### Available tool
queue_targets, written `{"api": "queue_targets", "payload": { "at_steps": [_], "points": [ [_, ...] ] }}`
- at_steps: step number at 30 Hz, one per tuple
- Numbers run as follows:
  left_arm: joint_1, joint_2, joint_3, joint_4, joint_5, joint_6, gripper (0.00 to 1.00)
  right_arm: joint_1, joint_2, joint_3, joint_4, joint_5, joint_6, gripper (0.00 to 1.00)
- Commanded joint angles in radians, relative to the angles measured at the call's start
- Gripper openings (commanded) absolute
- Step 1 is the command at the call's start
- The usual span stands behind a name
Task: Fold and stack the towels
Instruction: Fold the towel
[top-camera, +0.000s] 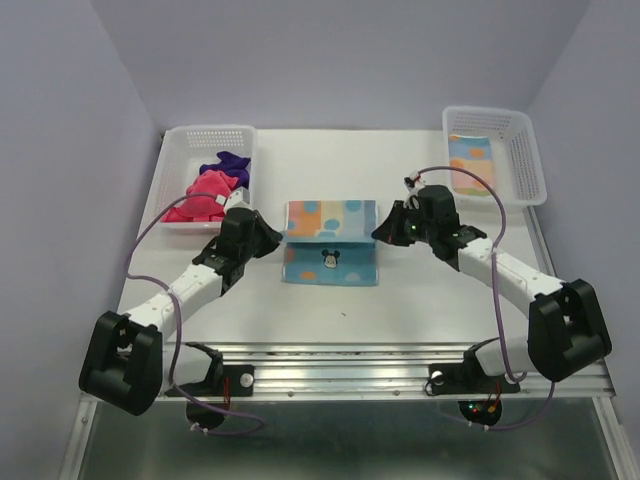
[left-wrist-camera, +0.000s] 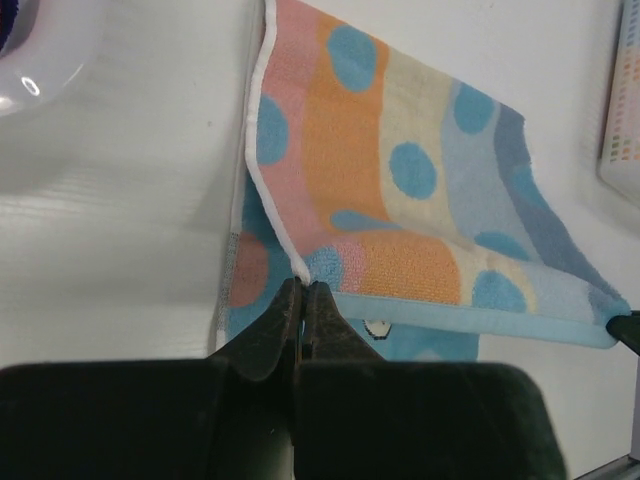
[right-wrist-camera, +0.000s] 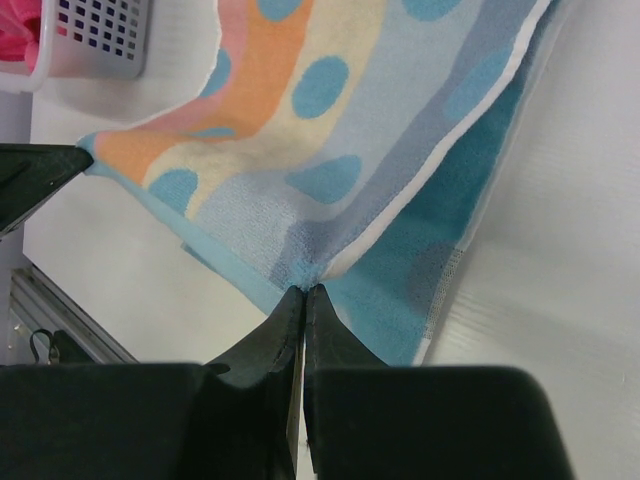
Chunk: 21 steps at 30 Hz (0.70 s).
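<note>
The left arm (top-camera: 190, 285) and the right arm (top-camera: 510, 275) look the same, with white long parts and big black round joints. A thin purple cable (top-camera: 150, 235) loops beside each one, and a tiny green light (top-camera: 412, 228) glows on the right wrist. The left gripper (left-wrist-camera: 302, 290) and the right gripper (right-wrist-camera: 303, 292) have black fingers that get thin at the tips.

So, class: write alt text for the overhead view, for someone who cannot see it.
Seen from above, the left hand and right hand each pinch a corner of a blue spotted towel at mid-table. The left basket holds a pink towel and a purple towel; the right basket holds a folded patterned cloth.
</note>
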<state>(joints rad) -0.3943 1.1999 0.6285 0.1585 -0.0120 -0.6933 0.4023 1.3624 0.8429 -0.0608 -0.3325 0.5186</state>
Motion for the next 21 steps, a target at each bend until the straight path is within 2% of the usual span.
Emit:
{"api": "queue_targets", "payload": {
  "at_steps": [1,10,21],
  "points": [
    [-0.017,-0.068,-0.035,-0.025,-0.028,-0.029,0.00,0.018,-0.040,-0.042,-0.014,0.027,0.014,0.01],
    [-0.044,-0.111,-0.099,-0.063,-0.028,-0.057,0.00,0.052,-0.063,-0.126,-0.010,0.027,0.038,0.01],
    [-0.072,-0.079,-0.176,-0.068,0.007,-0.078,0.00,0.075,-0.023,-0.186,-0.022,0.033,0.050,0.01]
  ]
}}
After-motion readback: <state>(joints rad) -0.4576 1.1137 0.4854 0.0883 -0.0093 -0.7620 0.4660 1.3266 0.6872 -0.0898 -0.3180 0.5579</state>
